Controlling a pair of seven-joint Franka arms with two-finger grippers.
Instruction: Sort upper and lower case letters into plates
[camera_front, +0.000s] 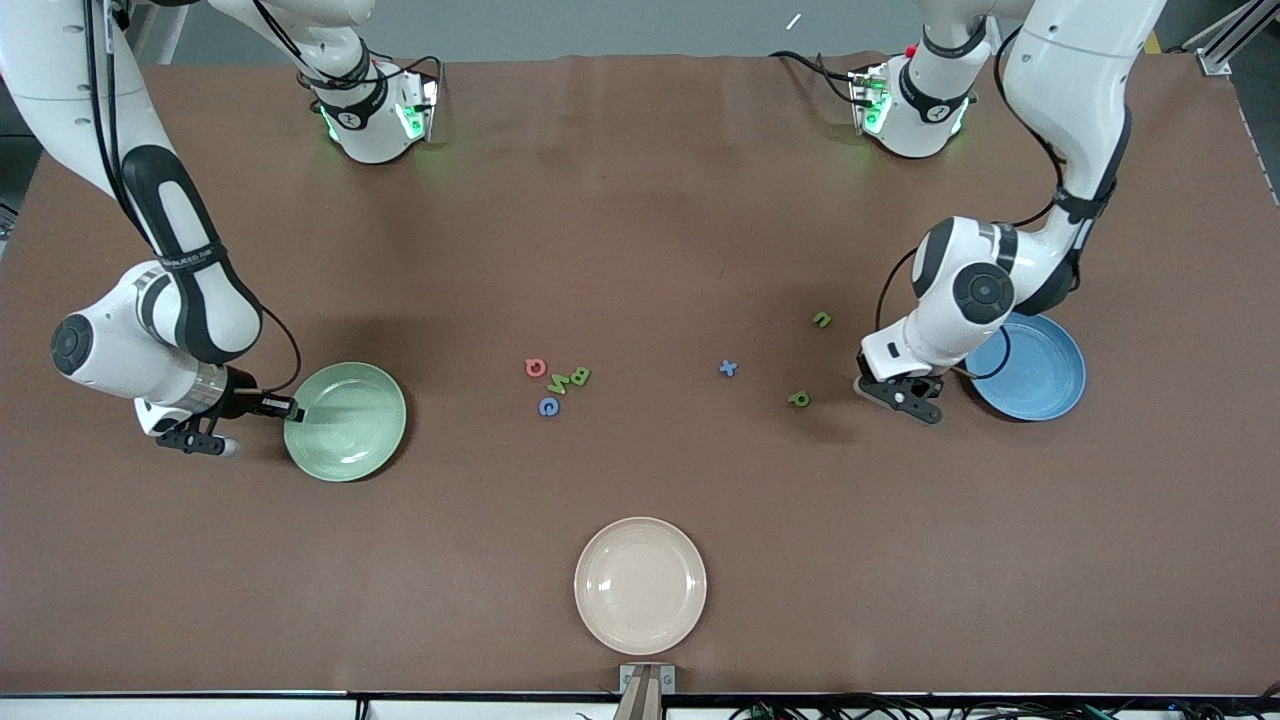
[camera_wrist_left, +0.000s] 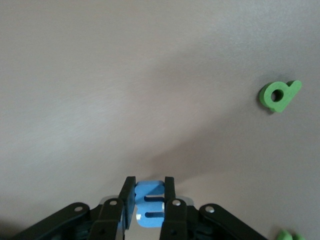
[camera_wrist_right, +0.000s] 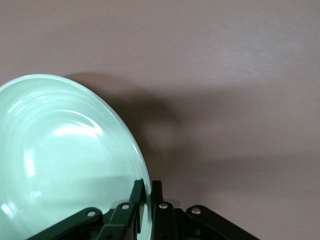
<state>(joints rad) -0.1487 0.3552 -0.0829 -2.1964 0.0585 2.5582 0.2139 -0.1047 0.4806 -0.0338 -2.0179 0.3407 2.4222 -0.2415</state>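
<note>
My left gripper (camera_front: 905, 398) (camera_wrist_left: 150, 192) is shut on the small blue m (camera_wrist_left: 150, 204), low over the table between the green p (camera_front: 798, 399) (camera_wrist_left: 280, 95) and the blue plate (camera_front: 1045, 380). My right gripper (camera_front: 288, 407) (camera_wrist_right: 148, 186) is shut on the rim of the light green plate (camera_front: 350, 425) (camera_wrist_right: 65, 160) at the right arm's end. The red Q (camera_front: 536, 367), green B (camera_front: 559, 382), green N (camera_front: 579, 376) and blue G (camera_front: 548, 406) lie clustered mid-table. The blue x (camera_front: 728, 368) and green n (camera_front: 822, 320) lie nearer the blue plate.
A cream-beige plate (camera_front: 640, 585) sits near the front edge of the table, nearer the front camera than the letters. Both plates hold nothing. The left arm's elbow hangs over the blue plate's rim. Bare brown table lies between the letter cluster and the robot bases.
</note>
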